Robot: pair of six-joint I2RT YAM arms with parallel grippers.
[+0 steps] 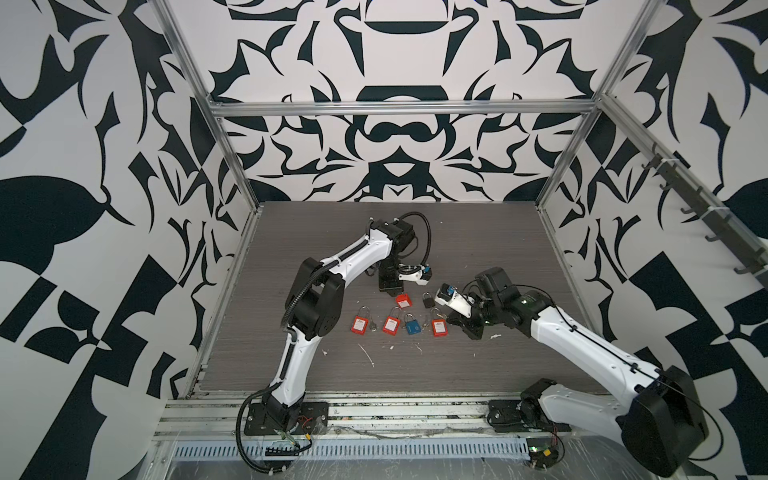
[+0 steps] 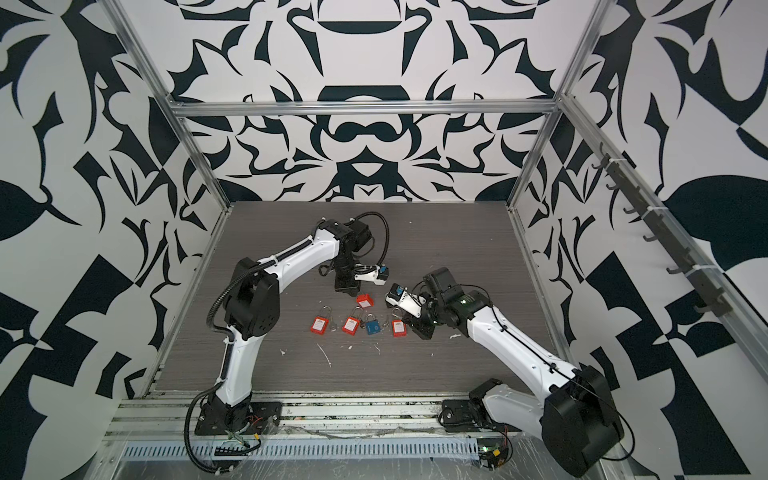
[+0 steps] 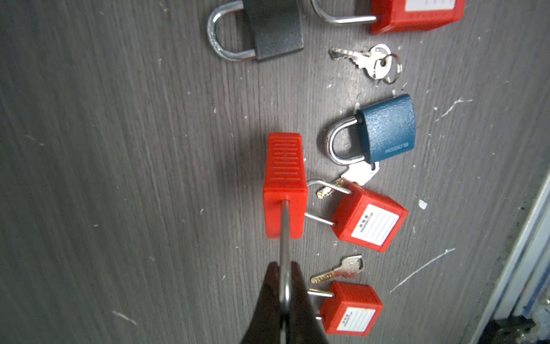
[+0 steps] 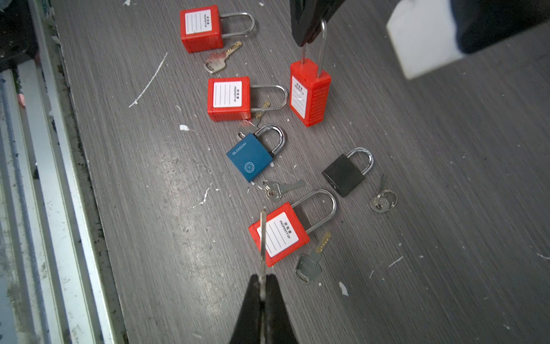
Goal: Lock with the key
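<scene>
The left tool (image 3: 285, 269) grips 1 red padlock (image 3: 285, 184) by its shackle; the right tool (image 4: 263, 278) pinches 1 key (image 4: 262, 238). The key is not yet inserted, so insertion and turning are outstanding.

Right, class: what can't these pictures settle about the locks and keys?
- Keyhole of the held red padlock: hidden, underside faces down in every view.
- Teeth of the key in the right gripper: edge-on in right wrist view; bow hidden in the grip.
- Body of the black padlock: cut by left wrist view's edge.

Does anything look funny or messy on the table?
One red padlock is held upright by its shackle in the left claw, while the other padlocks lie flat. Also, white flecks litter the table.
</scene>
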